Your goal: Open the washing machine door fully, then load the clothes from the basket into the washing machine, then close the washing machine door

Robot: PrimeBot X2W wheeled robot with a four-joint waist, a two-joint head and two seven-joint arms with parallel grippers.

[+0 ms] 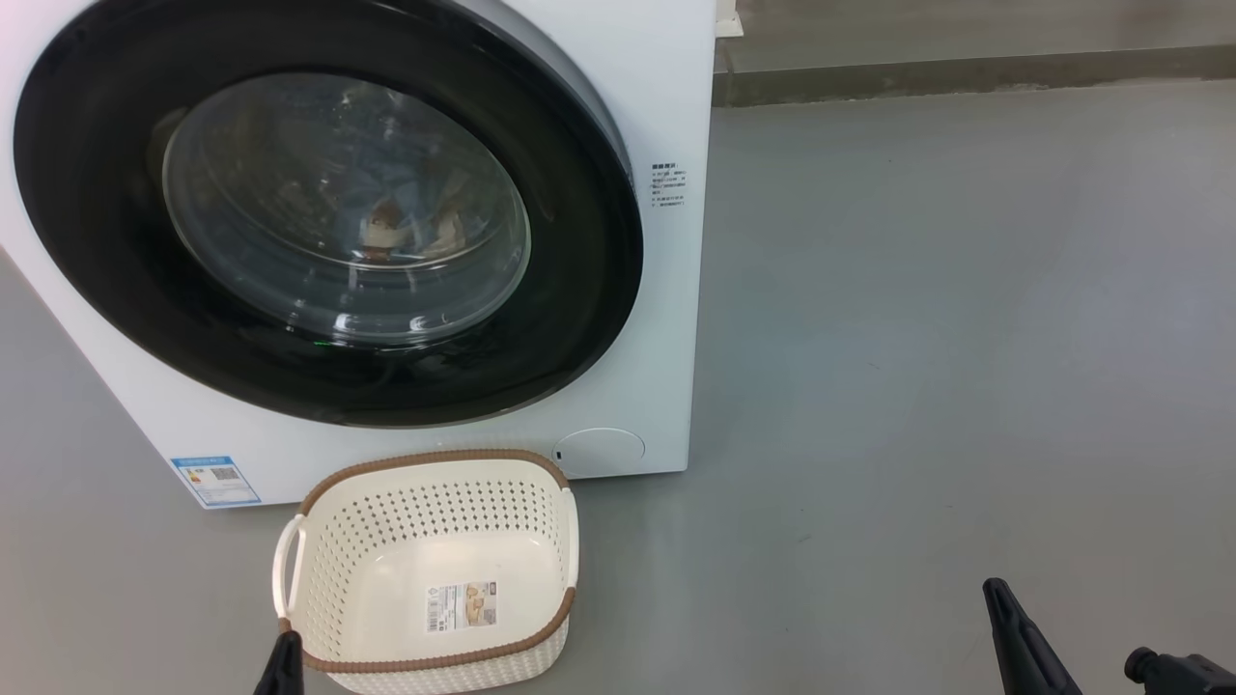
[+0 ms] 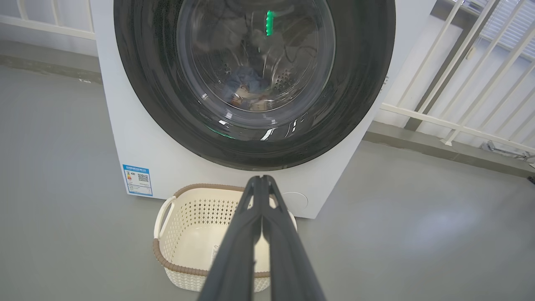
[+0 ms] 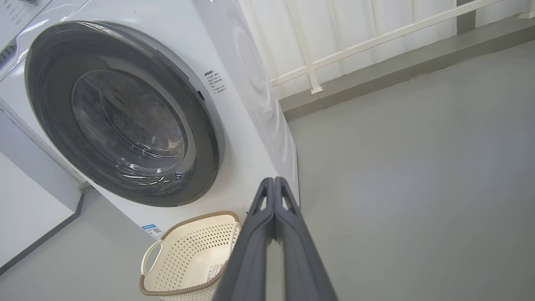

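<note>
In the head view the washing machine door [image 1: 87, 193] sits shut on the white washing machine [image 1: 666, 97], with the clothes [image 1: 406, 232] a small heap behind its glass. The basket [image 1: 425, 516] stands on the grey floor [image 1: 917, 338] just before the machine, its label showing on its bottom. The left wrist view has the left gripper [image 2: 261, 180] reaching across in front of the basket, jaws pressed together on nothing. In the right wrist view the right gripper [image 3: 274, 182] is just right of the basket, jaws likewise closed and holding nothing.
</note>
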